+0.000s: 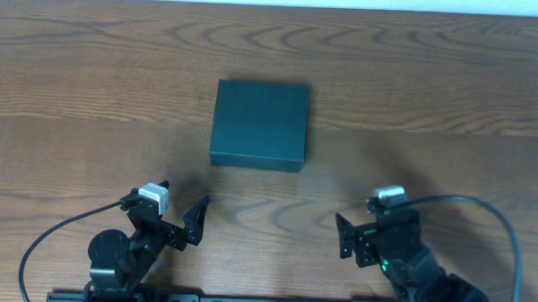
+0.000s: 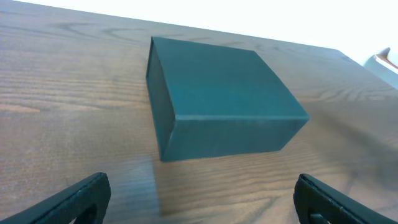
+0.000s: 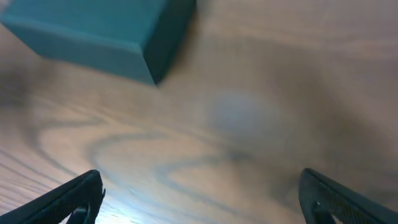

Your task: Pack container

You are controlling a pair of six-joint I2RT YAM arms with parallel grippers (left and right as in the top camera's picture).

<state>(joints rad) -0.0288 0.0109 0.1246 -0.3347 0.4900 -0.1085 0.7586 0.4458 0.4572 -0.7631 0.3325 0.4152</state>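
Left tool (image 1: 183, 200): jaws spread wide, nothing between them. It sits low over the near edge of the tabletop (image 1: 433, 85), left of centre, and points toward the far side. In the left wrist view its two dark fingers (image 2: 78, 200) show only at the bottom corners of the picture, with bare wood between.

Right tool (image 1: 361, 219): jaws also spread wide, holding nothing. Near edge, right of centre, angled slightly inward. In the right wrist view the picture is blurred; dark fingers (image 3: 69, 198) at the bottom corners, wood grain between.

Box (image 1: 259, 124): dark green, matte, rectangular, lid shut flat on top. It lies flat on the tabletop near the middle, a little left of centre from overhead, beyond both tools and between their lines of reach. It is well apart from either tool; nothing touches it. The left wrist view shows its top face and two sides, one corner turned toward the camera. The right wrist view catches only one corner of it, at upper left.

Tabletop: brown wood-grain surface.

Cables (image 1: 504, 226): one black cable loops out from each arm at the near edge.
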